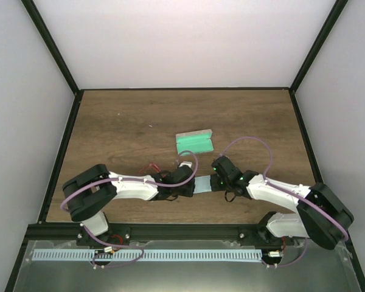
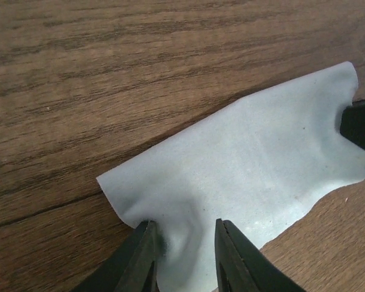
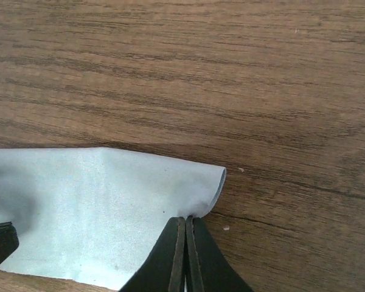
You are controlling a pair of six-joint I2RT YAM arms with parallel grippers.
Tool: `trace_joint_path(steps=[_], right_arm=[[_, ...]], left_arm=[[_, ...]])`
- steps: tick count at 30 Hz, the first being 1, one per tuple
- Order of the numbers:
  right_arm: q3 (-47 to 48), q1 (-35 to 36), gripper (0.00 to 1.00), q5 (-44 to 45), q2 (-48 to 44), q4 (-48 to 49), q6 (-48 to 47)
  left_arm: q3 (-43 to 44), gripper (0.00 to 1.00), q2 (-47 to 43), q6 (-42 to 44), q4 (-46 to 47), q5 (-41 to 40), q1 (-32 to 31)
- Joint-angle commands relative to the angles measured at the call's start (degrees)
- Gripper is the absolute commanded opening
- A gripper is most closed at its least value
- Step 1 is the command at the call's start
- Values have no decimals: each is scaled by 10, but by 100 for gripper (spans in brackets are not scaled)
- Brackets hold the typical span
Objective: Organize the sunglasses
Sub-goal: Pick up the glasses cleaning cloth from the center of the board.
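Note:
The pale blue cloth (image 1: 204, 184) lies stretched on the wooden table between my two grippers. My right gripper (image 3: 185, 220) is shut on the cloth's (image 3: 97, 213) right edge, which curls up at the pinch. My left gripper (image 2: 185, 234) is open, its fingers (image 2: 143, 255) straddling a raised fold at the cloth's (image 2: 261, 164) other end. The sunglasses (image 1: 151, 168) show only as thin red wire beside the left arm, mostly hidden by it. They appear in neither wrist view.
The grey case with green lining (image 1: 194, 142) lies open behind the grippers, mid-table. The right gripper's black tip (image 2: 360, 125) shows at the right of the left wrist view. Black frame rails edge the table.

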Motion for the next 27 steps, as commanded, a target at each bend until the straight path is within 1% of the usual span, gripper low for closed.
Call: trace_joint_path(steps=[1, 7, 14, 22, 27], right_arm=[[-3, 4, 1, -3, -10, 10, -4], [-4, 5, 1, -4, -12, 10, -4], [-4, 5, 1, -6, -14, 13, -4], [1, 5, 1, -6, -14, 12, -6], [8, 5, 1, -2, -12, 16, -8]], left_arm=[[-2, 27, 22, -12, -11, 4, -5], [-5, 17, 18, -11, -17, -6, -5], [0, 11, 13, -5, -23, -22, -5], [4, 9, 1, -1, -36, -46, -6], [10, 4, -5, -2, -31, -56, -5]])
